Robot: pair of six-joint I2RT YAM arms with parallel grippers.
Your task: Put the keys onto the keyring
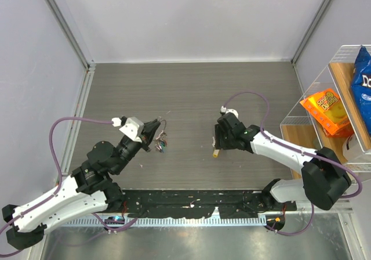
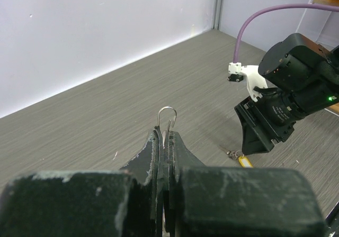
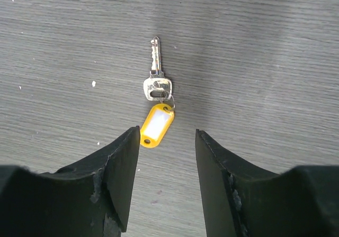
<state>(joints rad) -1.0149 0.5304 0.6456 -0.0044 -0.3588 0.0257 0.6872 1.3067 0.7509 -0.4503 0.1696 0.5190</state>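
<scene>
The right end effector [image 3: 167, 142] hung released, its two black fingers spread, directly above a small silver metal key [image 3: 155, 75] with a yellow plastic tag [image 3: 157, 126]. The key lay flat on the grey wood-grain table [image 1: 191, 91], tag end nearer the fingers, nothing touching it. Well to the left of that key, the left end effector [image 2: 165, 135] was clenched tight on a thin round silver wire keyring [image 2: 167, 114], its loop poking out past the fingertips, with a small bunch of coloured keys [image 1: 163, 143] hanging there, too small to tell apart.

Grey wood-grain table [image 1: 191, 97], white walls [image 1: 191, 16], wire shelf [image 1: 346, 52]
</scene>
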